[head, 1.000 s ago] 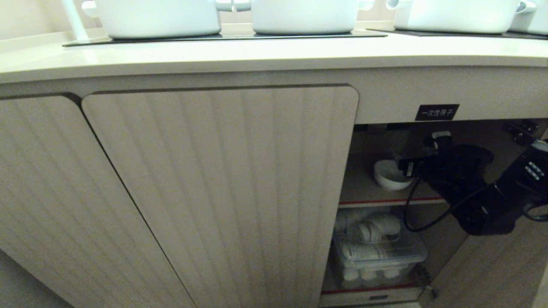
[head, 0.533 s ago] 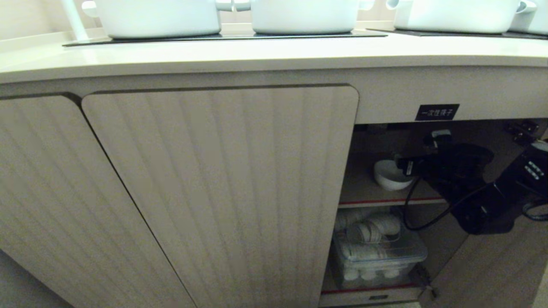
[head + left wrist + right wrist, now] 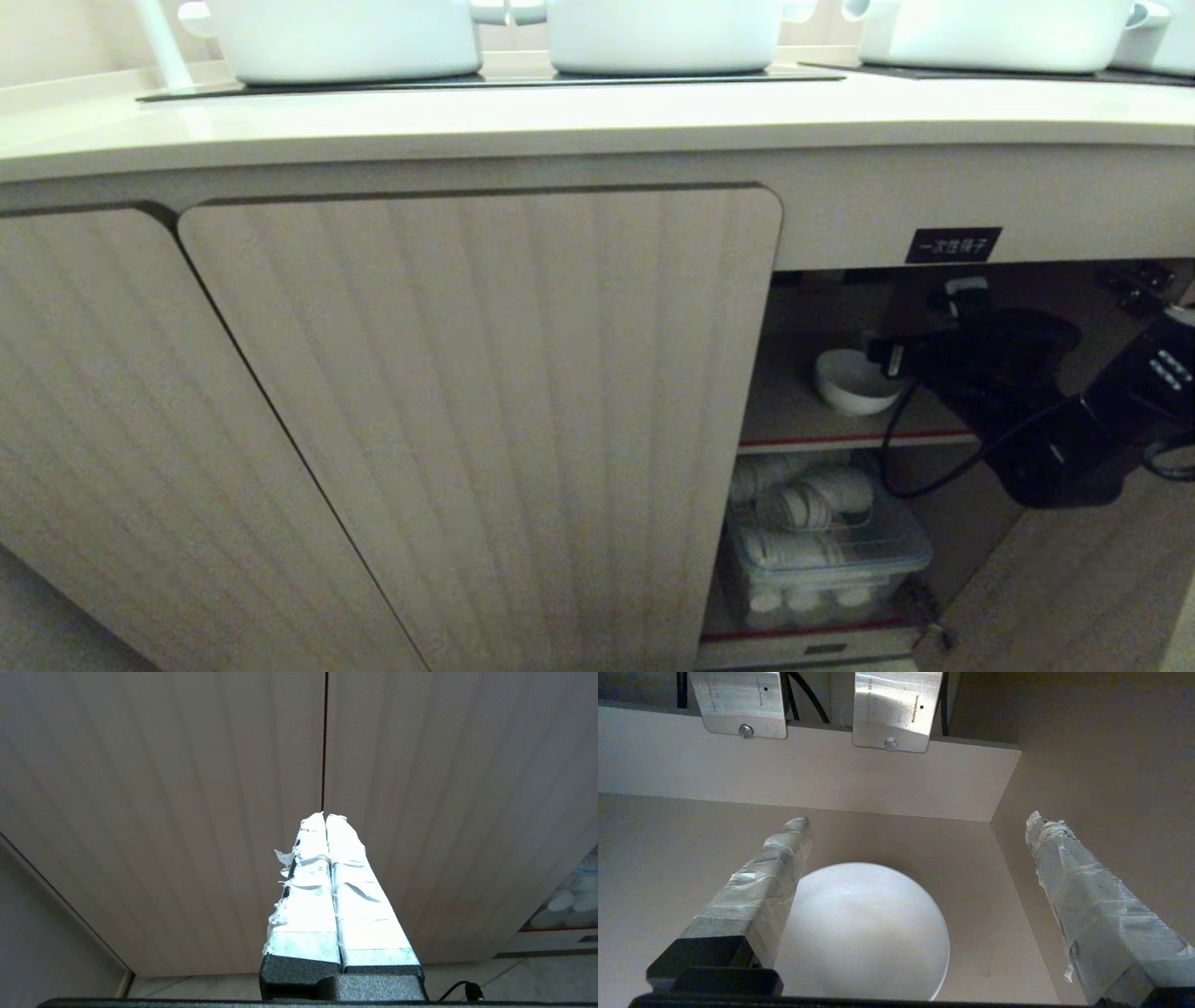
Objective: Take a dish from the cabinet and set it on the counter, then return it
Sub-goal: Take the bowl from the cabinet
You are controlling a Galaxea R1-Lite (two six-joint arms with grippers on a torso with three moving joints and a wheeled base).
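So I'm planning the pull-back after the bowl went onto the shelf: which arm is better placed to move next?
Right. The right gripper is open inside the cabinet, just above the bowl on the shelf. The left gripper is shut, facing closed doors.

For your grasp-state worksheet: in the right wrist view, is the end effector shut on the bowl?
No, the right end effector stands open above the bowl.

The bowl, small, white and glossy, sits upright on the cabinet shelf, below the right claw, between its wide-spread fingers and touching neither. The table runs above.
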